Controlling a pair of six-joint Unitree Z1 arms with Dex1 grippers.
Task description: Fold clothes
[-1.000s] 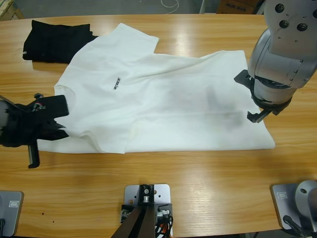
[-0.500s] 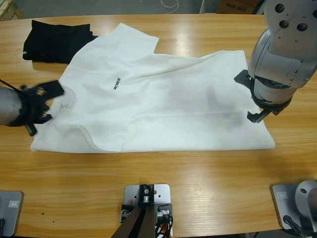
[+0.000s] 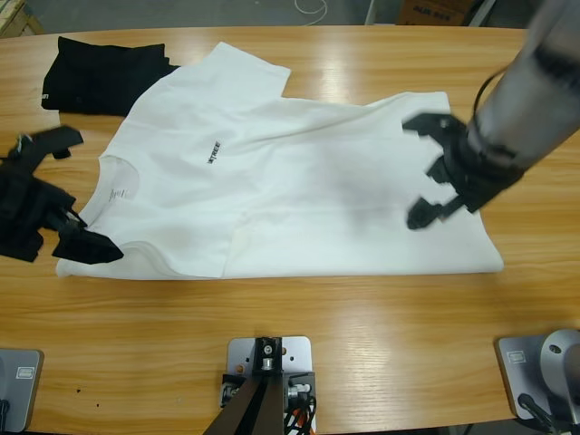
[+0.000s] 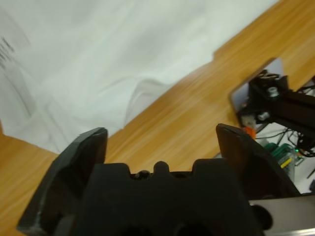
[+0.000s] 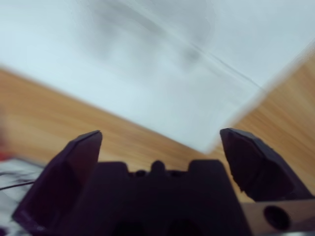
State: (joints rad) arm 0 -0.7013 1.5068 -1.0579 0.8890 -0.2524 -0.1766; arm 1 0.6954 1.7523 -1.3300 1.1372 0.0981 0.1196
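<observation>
Left gripper (image 3: 56,192) spread wide and empty, just off the collar end of the T-shirt (image 3: 299,181). Right gripper (image 3: 433,172) likewise spread, empty, over the shirt's hem end. Shirt spread flat mid-table (image 3: 362,317), one side partly doubled over. Probably light, limp, prone to sliding on smooth wood; best pinched at hem corners and shoulder seams. Black garment (image 3: 104,72) beyond the shirt's far sleeve.

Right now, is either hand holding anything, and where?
Nothing held. Left hand is open at the shirt's neck end; right hand is open above its hem end.
</observation>
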